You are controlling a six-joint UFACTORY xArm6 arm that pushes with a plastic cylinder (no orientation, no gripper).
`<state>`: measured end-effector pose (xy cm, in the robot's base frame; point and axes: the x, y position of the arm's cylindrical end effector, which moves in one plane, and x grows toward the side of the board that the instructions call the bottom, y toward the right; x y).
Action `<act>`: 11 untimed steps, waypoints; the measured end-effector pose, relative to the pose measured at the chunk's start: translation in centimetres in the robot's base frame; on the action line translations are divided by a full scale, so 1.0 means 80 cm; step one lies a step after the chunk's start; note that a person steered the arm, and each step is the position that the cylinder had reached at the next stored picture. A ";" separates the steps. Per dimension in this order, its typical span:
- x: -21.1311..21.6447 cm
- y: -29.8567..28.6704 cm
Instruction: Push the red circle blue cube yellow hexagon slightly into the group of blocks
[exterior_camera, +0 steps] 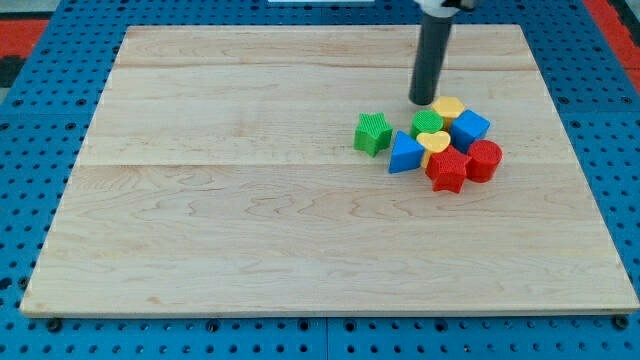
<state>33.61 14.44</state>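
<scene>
Camera view: my tip (pixel 422 101), bare and grasping nothing, stands just left of the yellow hexagon (pixel 447 108). Blue cube (pixel 470 128) and red circle (pixel 485 160) flank the cluster's right. Judged step: approach; next, a short inward nudge.

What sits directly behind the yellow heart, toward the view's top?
The green block and yellow hexagon sit behind the yellow heart. My tip stands just beyond them. Their lower edges are covered.

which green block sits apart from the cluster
The green star, alone at the view's left. The other green block is packed into the group just below my tip.
</scene>
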 end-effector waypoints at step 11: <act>0.120 0.068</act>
<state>43.21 19.88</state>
